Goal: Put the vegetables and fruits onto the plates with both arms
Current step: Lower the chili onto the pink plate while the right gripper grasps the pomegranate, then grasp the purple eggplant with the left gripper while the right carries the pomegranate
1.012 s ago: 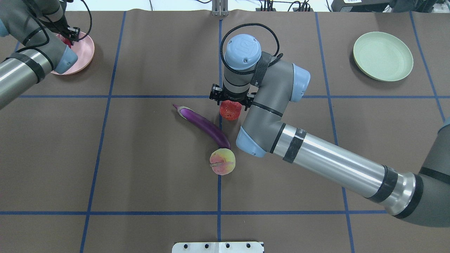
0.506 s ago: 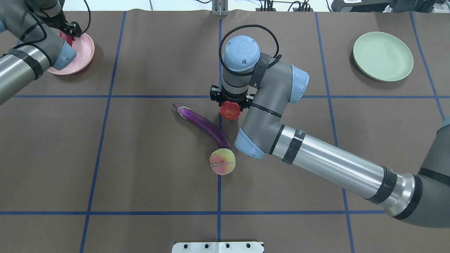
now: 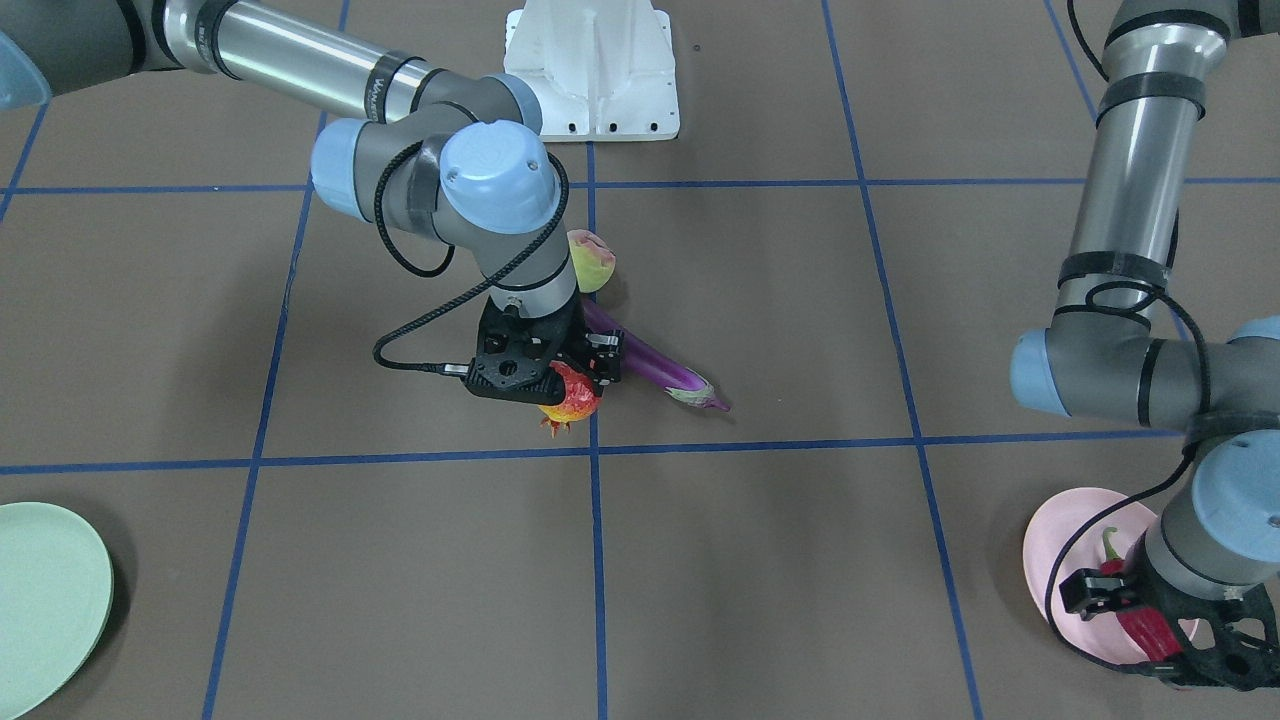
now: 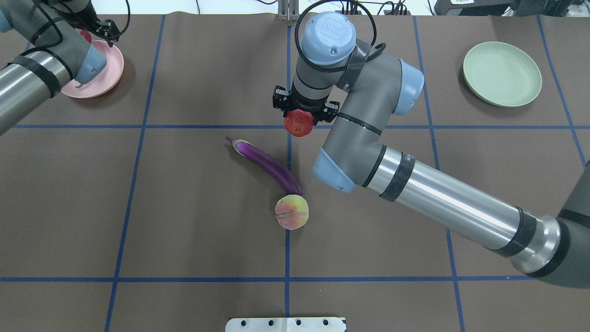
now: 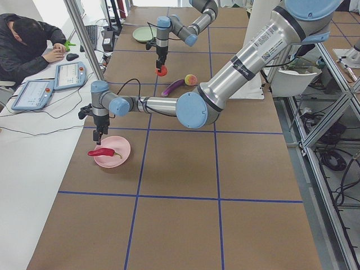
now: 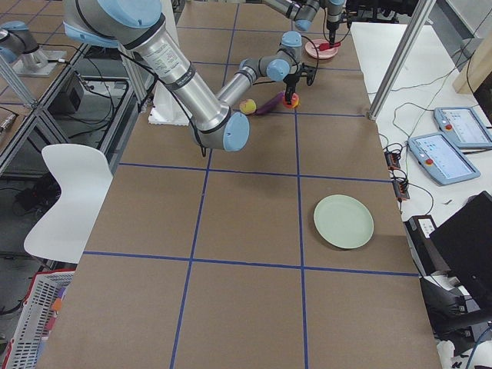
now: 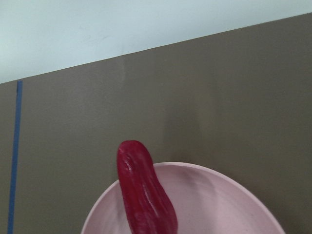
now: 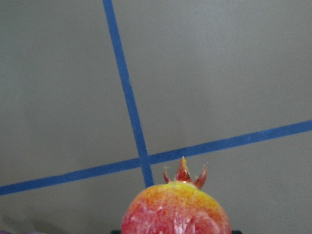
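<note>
One pomegranate (image 4: 298,125) within right claw (image 4: 302,116)

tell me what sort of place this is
Most likely a robotics lab: a left arm and right arm work over a table gridded with blue tape, and a person sits at a side desk with touchscreen pendants.

Two plates (pink plate (image 4: 108,69), green plate (image 4: 502,74)), two fruits (peach (image 4: 292,212), pomegranate (image 4: 298,124)), two vegetables (eggplant (image 4: 269,165), chili pepper (image 5: 100,152)) and two robot arms (left arm (image 4: 27,78), right arm (image 4: 442,198)) are in view.
</note>
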You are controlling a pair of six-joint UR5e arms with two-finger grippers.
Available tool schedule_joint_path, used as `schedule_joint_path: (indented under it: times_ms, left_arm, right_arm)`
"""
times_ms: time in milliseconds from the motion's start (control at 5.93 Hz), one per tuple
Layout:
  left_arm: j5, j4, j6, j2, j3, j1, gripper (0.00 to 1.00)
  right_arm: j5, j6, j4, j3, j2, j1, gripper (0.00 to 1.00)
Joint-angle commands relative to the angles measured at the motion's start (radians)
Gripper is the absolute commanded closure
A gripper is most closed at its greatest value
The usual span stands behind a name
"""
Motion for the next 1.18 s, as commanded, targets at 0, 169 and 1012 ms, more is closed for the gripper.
schedule_joint_path:
  times_ms: [0,169,1012]
  left_arm:
    - [-0.098,0.244,-0.183,-0.002,-0.254,0.061,0.0]
    - [-0.1,0.383,-0.322,-0.004,-0.396,0.124,0.0]
    - [-0.067,0.399,-1.092,-0.085,-0.498,0.441,0.0]
  right_arm:
    - [0.018,-0.05,-0.11,0.126,-0.017,0.099,1.0]
    - [0.031,-0.163,-0.123,0.16,-0.062,0.153,1.0]
    - [0.14,-0.816,-0.114,0.095,-0.241,0.477,1.0]
